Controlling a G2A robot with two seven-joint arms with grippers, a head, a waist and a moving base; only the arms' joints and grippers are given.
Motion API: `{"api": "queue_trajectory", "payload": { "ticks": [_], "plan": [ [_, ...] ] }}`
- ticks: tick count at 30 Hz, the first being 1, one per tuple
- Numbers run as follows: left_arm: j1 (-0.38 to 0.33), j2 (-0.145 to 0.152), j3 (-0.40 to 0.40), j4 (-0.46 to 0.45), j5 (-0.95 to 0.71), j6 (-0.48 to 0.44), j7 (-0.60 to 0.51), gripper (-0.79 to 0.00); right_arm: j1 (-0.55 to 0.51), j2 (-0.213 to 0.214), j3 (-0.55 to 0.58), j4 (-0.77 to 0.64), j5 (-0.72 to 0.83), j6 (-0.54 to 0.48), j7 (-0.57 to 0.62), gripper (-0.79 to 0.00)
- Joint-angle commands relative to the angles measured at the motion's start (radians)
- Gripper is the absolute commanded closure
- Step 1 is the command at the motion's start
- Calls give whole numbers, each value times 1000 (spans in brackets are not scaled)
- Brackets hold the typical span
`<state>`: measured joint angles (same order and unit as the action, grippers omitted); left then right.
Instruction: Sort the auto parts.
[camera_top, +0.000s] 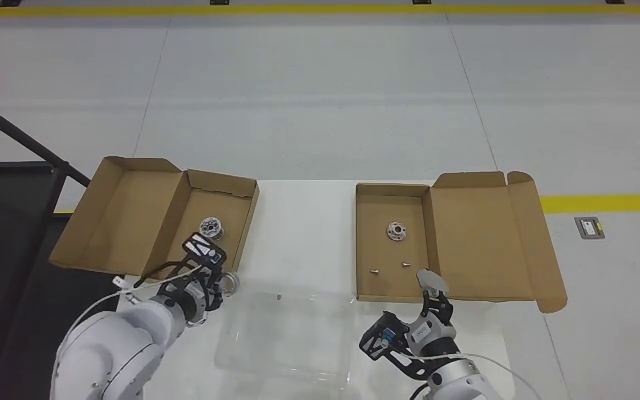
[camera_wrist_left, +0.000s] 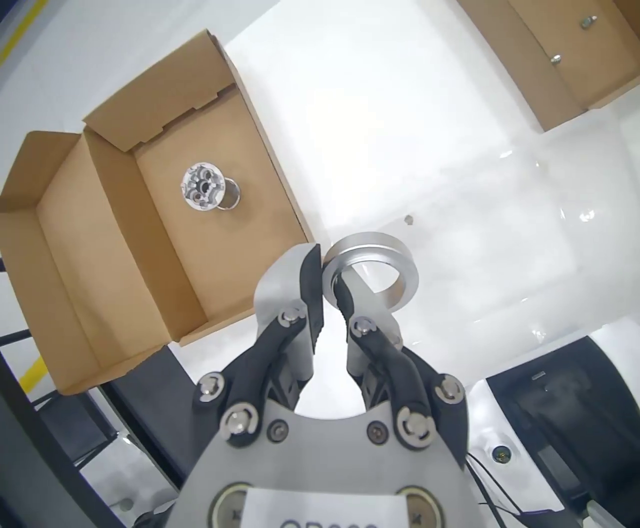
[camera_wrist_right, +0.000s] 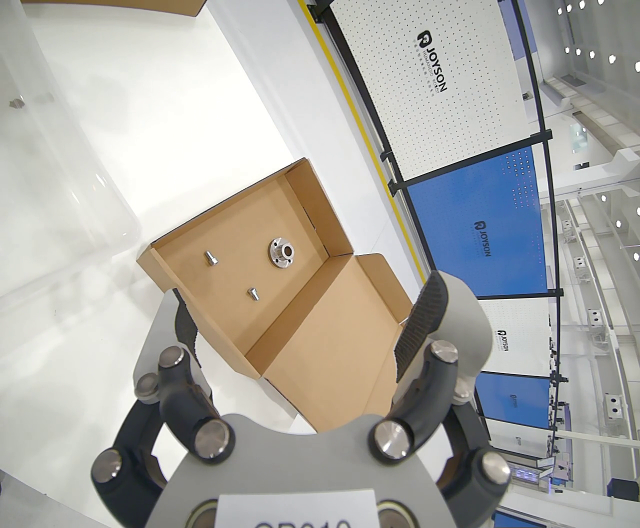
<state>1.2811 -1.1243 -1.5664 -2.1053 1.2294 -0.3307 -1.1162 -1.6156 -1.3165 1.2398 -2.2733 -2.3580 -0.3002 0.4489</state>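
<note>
My left gripper (camera_wrist_left: 327, 272) is shut on a silver metal ring (camera_wrist_left: 372, 267), one finger inside the ring and one outside, held above the white table just beside the left cardboard box (camera_wrist_left: 165, 280). That box holds a round hub part (camera_wrist_left: 201, 187). In the top view my left gripper (camera_top: 222, 283) sits by the box's (camera_top: 235, 200) near corner. My right gripper (camera_wrist_right: 310, 320) stands open near the table's front, short of the right cardboard box (camera_wrist_right: 300, 330), which holds a flanged hub (camera_wrist_right: 282, 250) and two small bolts (camera_wrist_right: 210, 258).
A clear plastic tray (camera_top: 290, 335) lies at the table's front middle between the arms, with one small bolt (camera_wrist_left: 409, 219) in it. Both boxes have open lids folded outward (camera_top: 120, 215), (camera_top: 490, 235). White table surface (camera_top: 305, 230) separates the boxes.
</note>
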Motion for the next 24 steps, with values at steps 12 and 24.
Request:
{"api": "queue_trajectory", "payload": {
  "ticks": [12,24],
  "plan": [
    [-439,-8,76,694,61,162,-72,0,0,0,0,0,0,0,0,-785],
    [-574,-19,158,977,113,201,6,-68,0,0,0,0,0,0,0,-785]
  ]
}}
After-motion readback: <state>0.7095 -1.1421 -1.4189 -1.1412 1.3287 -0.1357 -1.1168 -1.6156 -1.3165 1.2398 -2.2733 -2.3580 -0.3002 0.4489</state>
